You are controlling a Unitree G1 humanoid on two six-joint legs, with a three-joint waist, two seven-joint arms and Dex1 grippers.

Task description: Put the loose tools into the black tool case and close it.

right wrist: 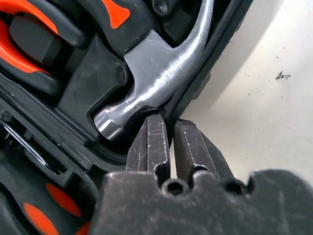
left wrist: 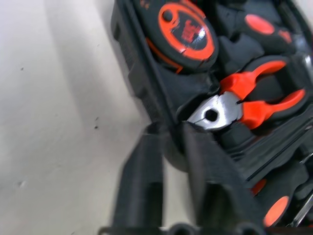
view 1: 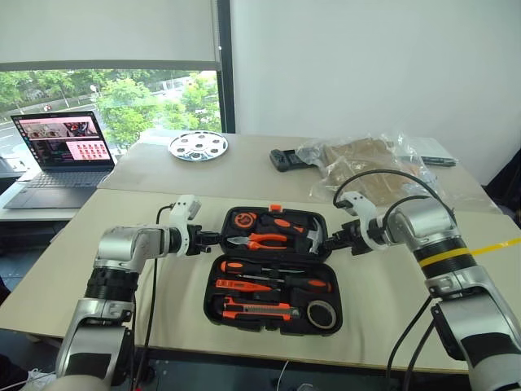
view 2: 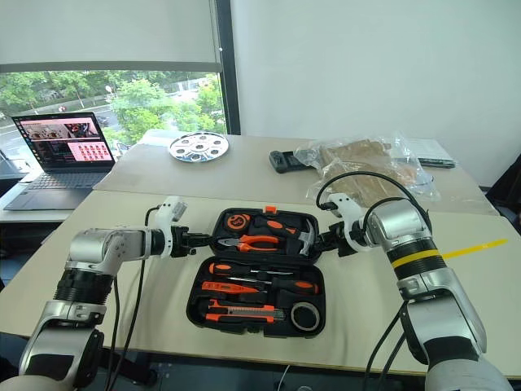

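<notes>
Left eye view: a black plastic clamshell tool case (view 1: pixel 273 273) lies open flat near the front edge of a pale wooden table (view 1: pixel 391 309). Every tool sits in its moulded slot. In the near half lie two black-and-orange-handled screwdrivers (view 1: pixel 273 281), a slim orange tester screwdriver (view 1: pixel 244 287) and an orange-black utility knife (view 1: pixel 256 310), with a small black tape roll (view 1: pixel 322 314) at five o'clock. The far half holds orange-handled pliers (view 1: pixel 259 240) and a small steel-headed hammer (view 1: pixel 313 235).

The left gripper (view 1: pixel 213 237) sits at nine o'clock of the far half, its fingers clenched on that half's rim. The left wrist view shows one finger (left wrist: pixel 142 181) outside the wall and the other inside.

The right gripper (view 1: pixel 330 238) mirrors it at three o'clock, clamped on the opposite rim beside the hammer head; the right wrist view shows its fingers (right wrist: pixel 151 144) pinching the wall. Gripping both ends of one half likely prepares to fold it over evenly, since packing looks done and only closing remains.

At twelve o'clock, well apart, lie a crumpled clear plastic bag (view 1: pixel 370 167) and a round metal disc (view 1: pixel 198 146).
</notes>
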